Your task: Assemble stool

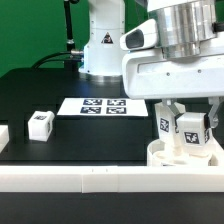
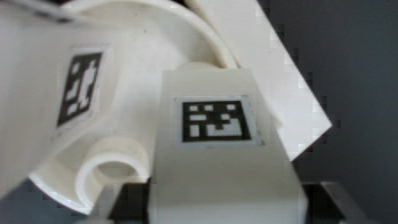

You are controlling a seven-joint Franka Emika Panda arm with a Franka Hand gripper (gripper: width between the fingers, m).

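My gripper is shut on a white stool leg and holds it upright over the round white seat, at the exterior view's right by the front rail. A second leg stands in the seat beside it. A third leg lies loose on the black table at the exterior view's left. In the wrist view the held leg shows its tag between the black finger pads, above the seat and an open socket. A tag on the second leg shows there too.
The marker board lies flat at the middle back of the table. A long white border rail runs along the front edge. Another white piece shows at the far left edge. The robot base stands behind the board.
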